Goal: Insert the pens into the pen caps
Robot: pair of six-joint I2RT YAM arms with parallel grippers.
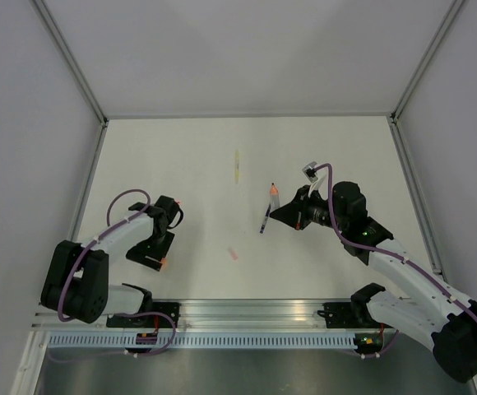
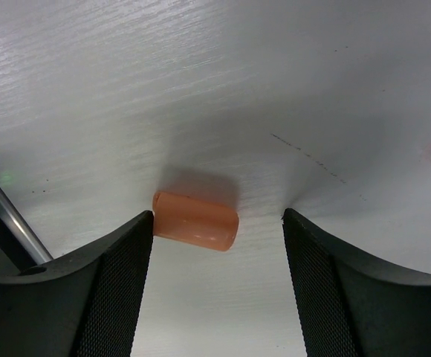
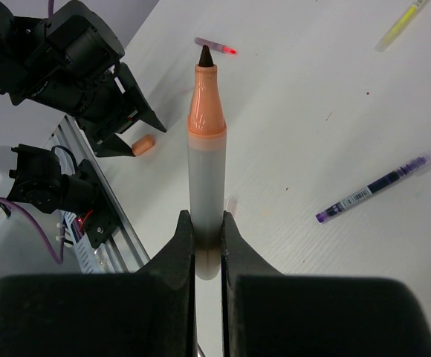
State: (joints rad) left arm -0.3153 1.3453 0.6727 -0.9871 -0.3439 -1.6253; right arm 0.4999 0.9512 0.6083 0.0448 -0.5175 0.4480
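Currently orange cap (image 2: 195,220) lies inside spread left gripper (image 2: 215,223), nearer one finger (image 2: 119,290).

No word, number or brand could be read anywhere. The dark purple pen (image 3: 379,186) carried a strip of pale print along its barrel in the right wrist view, and it was far too small and blurred to make out.
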